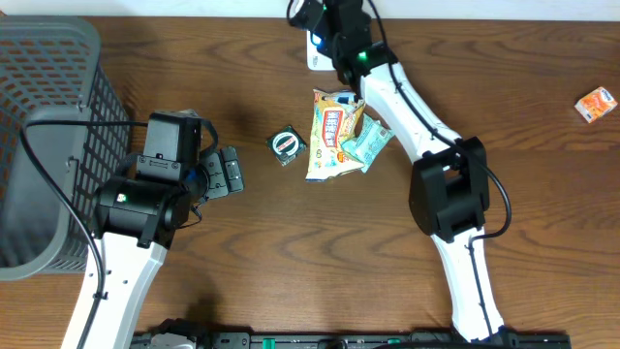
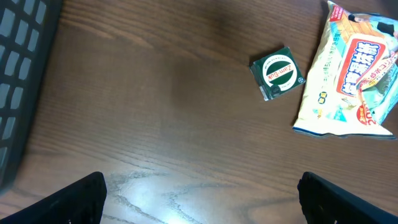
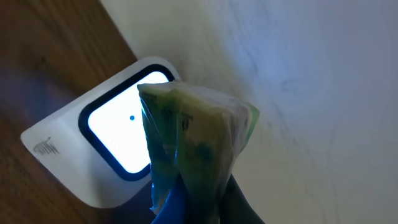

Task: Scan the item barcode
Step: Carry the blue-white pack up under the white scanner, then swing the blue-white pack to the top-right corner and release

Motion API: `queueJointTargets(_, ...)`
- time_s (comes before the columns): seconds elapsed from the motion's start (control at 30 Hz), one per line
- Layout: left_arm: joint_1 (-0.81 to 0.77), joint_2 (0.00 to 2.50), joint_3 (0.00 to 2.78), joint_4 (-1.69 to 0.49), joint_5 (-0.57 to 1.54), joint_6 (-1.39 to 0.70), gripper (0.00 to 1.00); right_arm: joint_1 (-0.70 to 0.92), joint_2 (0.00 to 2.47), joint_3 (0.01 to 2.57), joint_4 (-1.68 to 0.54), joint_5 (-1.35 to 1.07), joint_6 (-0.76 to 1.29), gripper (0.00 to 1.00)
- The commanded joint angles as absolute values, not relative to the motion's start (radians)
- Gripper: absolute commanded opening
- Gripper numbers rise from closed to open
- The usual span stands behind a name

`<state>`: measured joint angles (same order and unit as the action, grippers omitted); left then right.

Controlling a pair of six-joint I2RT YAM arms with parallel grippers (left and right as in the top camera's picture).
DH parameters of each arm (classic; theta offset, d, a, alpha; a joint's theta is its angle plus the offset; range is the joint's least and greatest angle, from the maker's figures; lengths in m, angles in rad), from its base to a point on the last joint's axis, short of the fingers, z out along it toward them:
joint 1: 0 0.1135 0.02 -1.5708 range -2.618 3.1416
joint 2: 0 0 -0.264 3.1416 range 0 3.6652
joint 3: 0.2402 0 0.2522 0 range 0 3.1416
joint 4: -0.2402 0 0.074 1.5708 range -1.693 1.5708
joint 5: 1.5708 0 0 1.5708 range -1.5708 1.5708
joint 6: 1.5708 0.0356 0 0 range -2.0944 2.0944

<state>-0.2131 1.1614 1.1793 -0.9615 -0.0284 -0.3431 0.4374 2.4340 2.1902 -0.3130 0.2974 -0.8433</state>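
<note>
Your right gripper is squeezed shut on a yellow-green packet. The packet is right up at the white scanner, by the far edge of the table. To do this step well, I think you should turn the packet slowly so the side with the black lines faces the glowing window. I cannot see any barcode on it, so it may be on a side turned away. Hold it flat and steady, a little in front of the light, and do not bump the scanner. Your left gripper has its fingers wide apart and holds nothing. It hangs over bare wood near the grey basket. The right wrist view shows the lit window and the packet up close, which the top view hides under the arm. The top view shows the other things on the table: a big snack bag, a small green pack and an orange one.
</note>
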Motion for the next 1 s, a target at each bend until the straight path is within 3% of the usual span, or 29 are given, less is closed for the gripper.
queueJointTargets(0.0, -0.212, 1.163, 1.188, -0.961, -0.027, -0.352, 0.98, 0.439, 2.442, 2.216, -0.312, 0.339, -0.896, 0.01)
queueJointTargets(0.57, -0.212, 1.163, 1.188, -0.961, -0.027, -0.352, 0.98, 0.433, 2.436, 2.216, -0.341, 0.422, -0.882, 0.01)
queueJointTargets(0.97, -0.212, 1.163, 1.188, -0.961, -0.027, -0.352, 0.98, 0.235, 2.266, 2.216, -0.467, 0.436, -0.588, 0.01)
